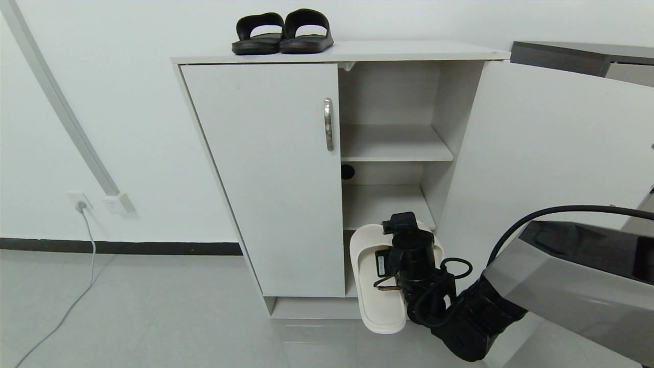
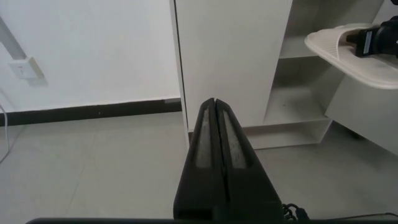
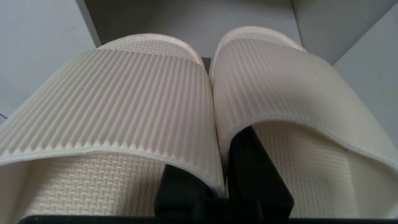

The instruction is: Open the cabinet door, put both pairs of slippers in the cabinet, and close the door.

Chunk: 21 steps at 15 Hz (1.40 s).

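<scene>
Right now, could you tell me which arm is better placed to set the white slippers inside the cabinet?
The right. The right gripper is shut on the white slippers, low at the open side of the cabinet. The left gripper is shut and empty, out over the floor, away from that opening.

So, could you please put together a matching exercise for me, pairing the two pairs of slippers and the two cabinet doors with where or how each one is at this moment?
Things:
1. black slippers
2. white slippers
3. left cabinet door
4. right cabinet door

Places or states:
A. swung open
B. on top of the cabinet
C. shut
D. held by the right gripper, at the cabinet's lower opening

Pairs: 1-B, 2-D, 3-C, 4-A.
</scene>
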Available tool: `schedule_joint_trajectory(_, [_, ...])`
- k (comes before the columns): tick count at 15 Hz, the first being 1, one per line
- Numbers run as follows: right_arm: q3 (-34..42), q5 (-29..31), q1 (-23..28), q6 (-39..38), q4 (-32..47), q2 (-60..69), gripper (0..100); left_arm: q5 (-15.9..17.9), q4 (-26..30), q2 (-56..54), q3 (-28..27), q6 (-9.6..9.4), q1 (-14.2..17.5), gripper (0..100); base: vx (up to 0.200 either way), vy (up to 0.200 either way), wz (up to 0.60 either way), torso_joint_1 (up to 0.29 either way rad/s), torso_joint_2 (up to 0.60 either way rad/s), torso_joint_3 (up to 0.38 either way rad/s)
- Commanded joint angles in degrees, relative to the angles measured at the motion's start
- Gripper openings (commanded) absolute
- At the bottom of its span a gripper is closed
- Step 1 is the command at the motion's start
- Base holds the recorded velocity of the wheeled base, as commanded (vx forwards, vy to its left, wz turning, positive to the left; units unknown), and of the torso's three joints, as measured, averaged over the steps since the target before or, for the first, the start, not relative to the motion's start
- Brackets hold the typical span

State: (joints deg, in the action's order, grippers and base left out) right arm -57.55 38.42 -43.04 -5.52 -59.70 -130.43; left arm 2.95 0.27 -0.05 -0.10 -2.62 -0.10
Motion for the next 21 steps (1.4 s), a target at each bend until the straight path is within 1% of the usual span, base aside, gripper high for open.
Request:
schedule_joint_trajectory(1, [0.07, -0.19, -0.02, 0.34, -0.42, -0.53, 0, -0.05, 0.00, 0.14, 0.01, -0.02, 0.01, 0, 0.000, 0.000, 0.00, -0.002, 0.00, -0.110])
schedule_joint_trajectory(6, [-1.07, -0.28, 0.07, 0.60, -0.86, -0.62, 0, -0.05, 0.00, 0.14, 0.01, -0.28, 0.01, 0, 0.000, 0.000, 0.00, 0.000, 0.00, -0.179])
schedule_joint_trajectory(9, [-1.07, -0.10, 0.42, 1.83, -2.88, -0.53, 0, -0.05, 0.00, 0.14, 0.01, -0.19, 0.01, 0, 0.000, 0.000, 0.00, 0.004, 0.00, -0.199])
schedule_joint_trajectory(12, [-0.10, -0.10, 0.77, 3.85, -8.95, -1.15, 0, -0.05, 0.00, 0.14, 0.01, -0.19, 0.01, 0, 0.000, 0.000, 0.00, 0.005, 0.00, -0.178])
schedule_joint_trajectory(14, [0.07, -0.10, 1.30, 5.61, -12.55, -1.41, 0, -0.05, 0.00, 0.14, 0.01, -0.10, 0.01, 0, 0.000, 0.000, 0.00, 0.004, 0.00, -0.043])
schedule_joint_trajectory(16, [-0.02, -0.10, 1.82, 7.37, -14.57, -1.41, 0, -0.05, 0.00, 0.14, 0.01, -0.10, 0.01, 0, 0.000, 0.000, 0.00, 0.000, 0.00, 0.000])
schedule_joint_trajectory(18, [-1.25, 0.07, 3.14, 7.54, -16.06, -1.58, 0, -0.05, 0.00, 0.14, 0.01, -0.10, 0.01, 0, 0.000, 0.000, 0.00, 0.000, 0.00, 0.000])
schedule_joint_trajectory(21, [-2.04, -0.02, 3.93, 7.54, -16.33, -2.02, 0, -0.05, 0.00, 0.14, 0.01, -0.10, 0.01, 0, 0.000, 0.000, 0.00, 0.000, 0.00, 0.000])
